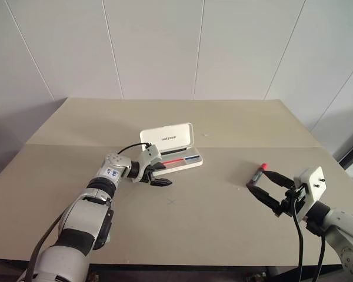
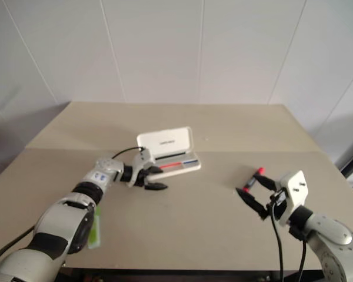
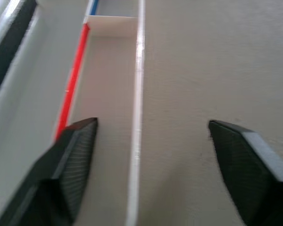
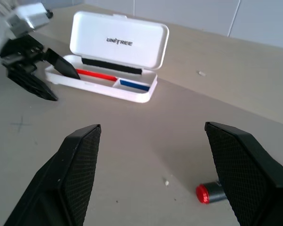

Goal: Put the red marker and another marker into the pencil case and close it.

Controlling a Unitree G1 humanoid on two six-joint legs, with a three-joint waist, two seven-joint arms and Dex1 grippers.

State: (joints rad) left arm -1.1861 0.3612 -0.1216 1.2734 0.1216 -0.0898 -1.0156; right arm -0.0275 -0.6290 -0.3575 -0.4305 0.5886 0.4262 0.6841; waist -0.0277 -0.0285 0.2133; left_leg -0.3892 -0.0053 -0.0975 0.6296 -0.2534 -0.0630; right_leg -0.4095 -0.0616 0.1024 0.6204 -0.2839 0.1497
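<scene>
Left eye view: the left end effector [image 1: 157,174] is spread wide astride the open pencil case's [image 1: 170,147] front wall; the right end effector [image 1: 269,188] is held wide beside the red marker [image 1: 259,174].

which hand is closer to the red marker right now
Right. The right hand is open right beside the red marker, which lies on the table near its fingertips. The left hand is far across the table, open at the case.

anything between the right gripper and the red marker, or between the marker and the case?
Nothing visible. The red marker lies on bare table just past the open right gripper. The table between it and the open pencil case is bare; the left gripper sits at the case's far end.
</scene>
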